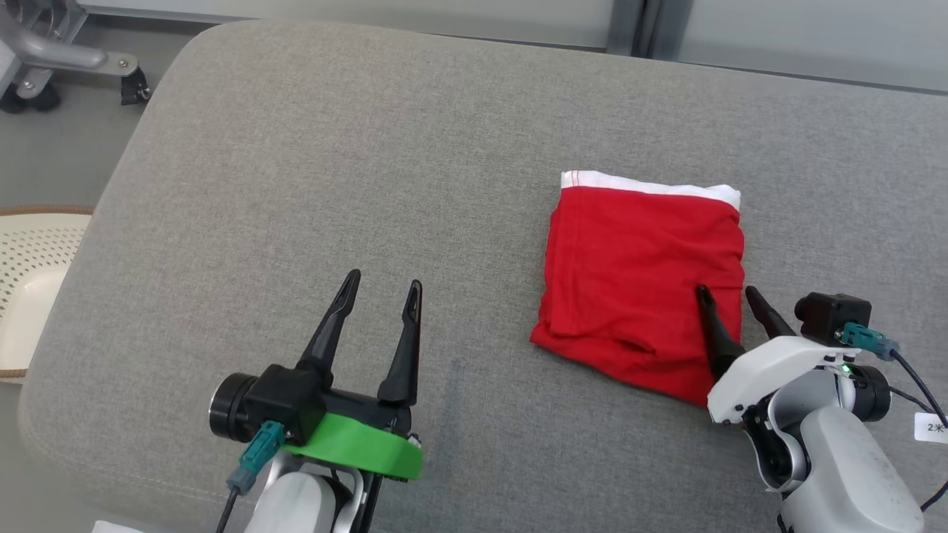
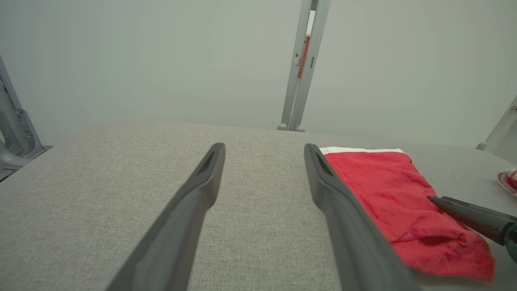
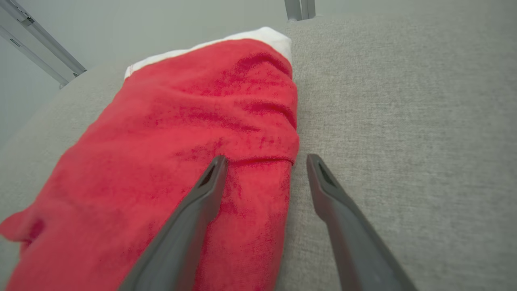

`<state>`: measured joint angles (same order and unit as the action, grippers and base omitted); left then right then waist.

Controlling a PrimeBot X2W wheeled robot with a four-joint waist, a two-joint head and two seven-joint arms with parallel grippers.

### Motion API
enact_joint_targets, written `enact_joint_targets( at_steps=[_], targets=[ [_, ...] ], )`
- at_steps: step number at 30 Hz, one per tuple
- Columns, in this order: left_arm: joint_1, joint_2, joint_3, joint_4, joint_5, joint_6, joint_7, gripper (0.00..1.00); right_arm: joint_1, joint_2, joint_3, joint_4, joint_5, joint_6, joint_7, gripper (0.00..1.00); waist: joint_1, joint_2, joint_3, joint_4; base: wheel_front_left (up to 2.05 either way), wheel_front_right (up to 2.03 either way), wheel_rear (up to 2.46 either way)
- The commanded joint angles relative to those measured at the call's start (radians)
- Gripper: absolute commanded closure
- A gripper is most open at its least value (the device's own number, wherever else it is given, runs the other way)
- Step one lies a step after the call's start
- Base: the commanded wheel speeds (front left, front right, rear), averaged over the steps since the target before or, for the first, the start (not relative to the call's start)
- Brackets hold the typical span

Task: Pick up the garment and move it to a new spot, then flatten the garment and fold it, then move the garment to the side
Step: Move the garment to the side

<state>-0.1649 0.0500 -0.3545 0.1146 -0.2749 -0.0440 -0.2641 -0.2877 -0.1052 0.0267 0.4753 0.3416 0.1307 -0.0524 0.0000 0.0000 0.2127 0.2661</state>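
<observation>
1. Showing the folded red garment [image 1: 637,274] lying towards the right of the grey cushion [image 1: 370,148]
2. Hovering the left gripper [image 1: 385,280] over bare cushion, fingers apart
3. Straddling the garment's right edge with the right gripper [image 1: 725,291], fingers apart

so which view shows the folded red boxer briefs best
The head view: the whole red boxer briefs lie in frame, white waistband at the far edge. The left wrist view shows them low and partly behind the left gripper's finger. The right wrist view crops their near end.
</observation>
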Motion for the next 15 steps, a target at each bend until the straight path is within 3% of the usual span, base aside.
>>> enact_joint_targets(
  at_steps=[1,5,7,8,15],
  targets=[
    [-0.014,0.002,-0.002,0.001,-0.006,0.003,0.000,0.00,-0.015,0.006,-0.001,0.010,0.014,0.000,0.009,0.00,0.0000,0.0000,0.020,0.024,0.00,0.00,0.00],
    [-0.020,0.002,-0.014,0.011,0.010,0.005,0.000,0.00,-0.029,0.003,0.001,0.047,0.016,0.000,0.037,0.00,0.0000,0.0000,0.027,0.033,0.00,0.00,0.00],
    [-0.022,0.002,-0.017,0.011,0.011,0.006,0.000,0.00,-0.035,0.003,0.013,0.060,0.010,0.000,0.044,0.61,0.0000,0.0000,0.028,0.033,0.00,0.00,0.00],
    [-0.021,0.002,-0.016,0.011,0.012,0.008,0.000,0.00,-0.039,0.001,0.023,0.064,0.002,0.000,0.040,1.00,0.0000,0.0000,0.028,0.029,0.00,0.00,0.00],
    [-0.031,0.002,0.017,0.006,0.021,0.001,0.000,0.00,-0.066,-0.028,0.094,0.068,-0.064,0.000,-0.004,1.00,0.0000,0.0000,0.012,-0.041,0.00,0.00,0.00]
  ],
)
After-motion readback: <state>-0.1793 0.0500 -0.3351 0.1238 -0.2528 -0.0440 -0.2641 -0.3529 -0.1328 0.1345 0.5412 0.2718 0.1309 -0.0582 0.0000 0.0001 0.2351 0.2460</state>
